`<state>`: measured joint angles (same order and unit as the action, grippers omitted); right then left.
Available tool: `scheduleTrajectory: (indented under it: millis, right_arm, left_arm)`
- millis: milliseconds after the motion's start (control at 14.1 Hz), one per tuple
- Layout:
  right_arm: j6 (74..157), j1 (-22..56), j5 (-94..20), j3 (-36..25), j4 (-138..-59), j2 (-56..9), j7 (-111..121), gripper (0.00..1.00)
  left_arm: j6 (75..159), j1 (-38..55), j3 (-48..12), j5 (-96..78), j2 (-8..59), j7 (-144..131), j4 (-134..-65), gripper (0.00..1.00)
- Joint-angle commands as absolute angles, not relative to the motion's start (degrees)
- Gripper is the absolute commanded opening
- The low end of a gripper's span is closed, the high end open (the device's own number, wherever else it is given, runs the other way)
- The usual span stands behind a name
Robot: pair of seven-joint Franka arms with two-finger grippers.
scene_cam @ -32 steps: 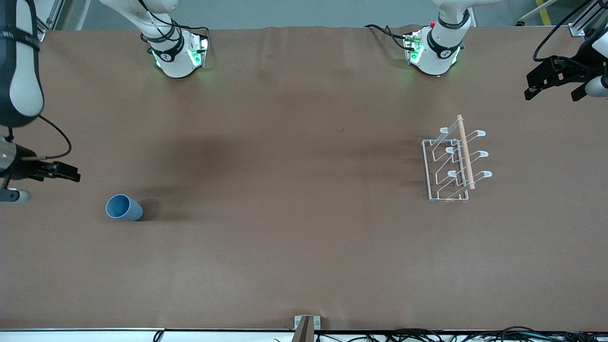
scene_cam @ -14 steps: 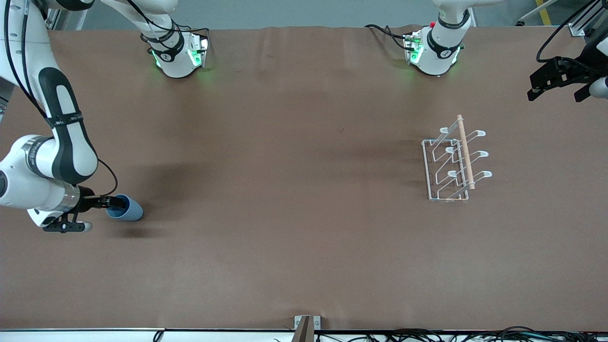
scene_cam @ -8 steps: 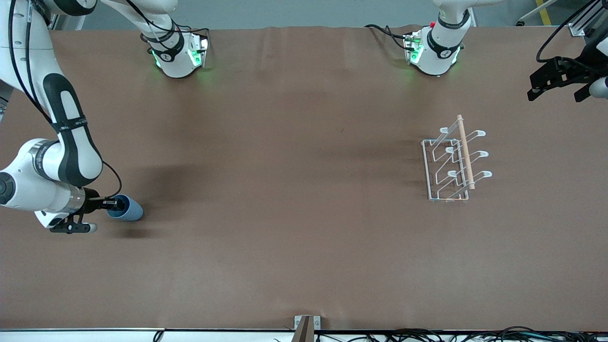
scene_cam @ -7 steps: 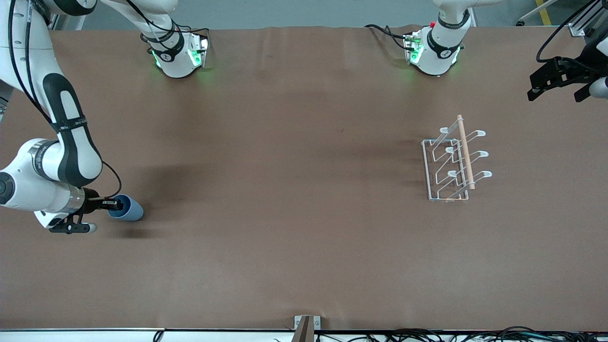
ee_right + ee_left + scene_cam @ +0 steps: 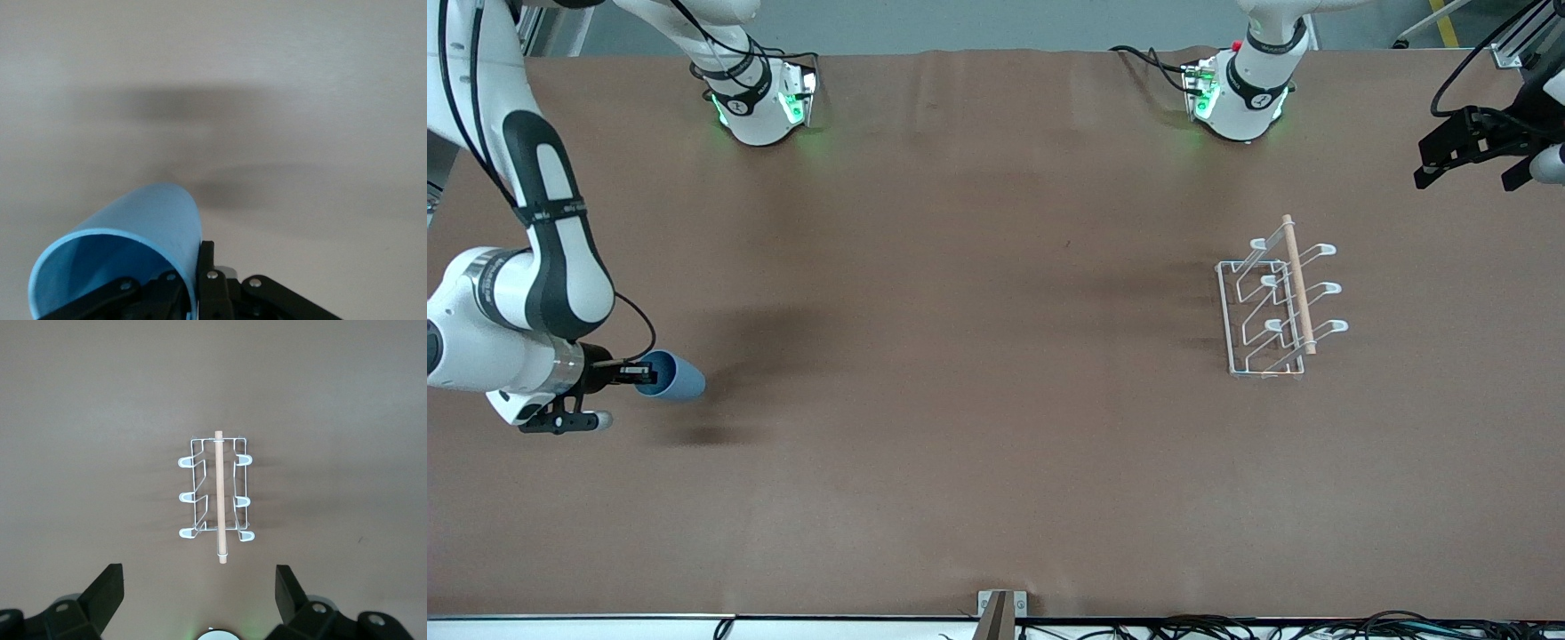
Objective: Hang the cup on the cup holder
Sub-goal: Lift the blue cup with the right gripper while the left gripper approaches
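The light-blue cup hangs on its side just above the table at the right arm's end, with its shadow loose below it. My right gripper is shut on its rim. In the right wrist view one finger sits inside the cup and one outside, so the right gripper pinches the wall. The white wire cup holder with its wooden rod stands toward the left arm's end. My left gripper waits open in the air beside that end. Its wrist view looks down on the cup holder past the left gripper.
A brown cloth covers the whole table. The two arm bases stand along the edge farthest from the front camera. A small metal bracket and cables lie at the nearest edge.
My right gripper reached the cup, shut on its rim and has lifted it a little off the table, toward the middle. The left arm has not moved.
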<state>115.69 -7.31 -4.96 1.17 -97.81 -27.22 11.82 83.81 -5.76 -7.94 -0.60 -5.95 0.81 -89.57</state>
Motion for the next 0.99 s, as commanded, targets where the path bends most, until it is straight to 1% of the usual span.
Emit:
scheduleTrajectory:
  millis: [0,71,354,496,637,850,920]
  right_arm:
    - [112.4,-2.4,-8.1,1.1,-99.5,-22.0,8.3,0.04]
    - [111.0,-0.5,-9.7,1.1,-99.5,-21.2,5.5,0.04]
    - [109.8,7.7,-18.3,1.2,-99.5,-19.6,3.9,0.04]
    - [107.6,10.4,-26.7,1.3,-98.6,-19.7,4.6,0.02]
    - [107.0,12.2,-36.1,1.2,-98.4,-20.0,5.6,0.01]
    - [107.2,15.0,-43.4,1.3,-96.9,-20.7,5.6,0.00]
    - [107.2,15.5,-48.1,1.2,-96.8,-21.0,5.7,0.00]
  left_arm:
    - [82.8,-6.0,-7.9,-0.9,-5.4,1.8,-88.2,1.00]
    - [82.8,-6.0,-7.9,-0.9,-5.4,1.8,-88.2,1.00]
    - [82.8,-5.9,-8.0,-1.1,-5.4,1.8,-88.2,1.00]
    - [82.9,-4.9,-8.3,-2.6,-5.3,1.8,-88.2,1.00]
    - [82.9,-3.3,-10.1,-5.0,-3.4,1.8,-88.2,1.00]
    - [84.6,1.7,-13.4,-7.0,-0.4,1.6,-88.2,1.00]
    - [86.2,3.4,-14.5,-7.2,0.0,1.6,-88.5,1.00]
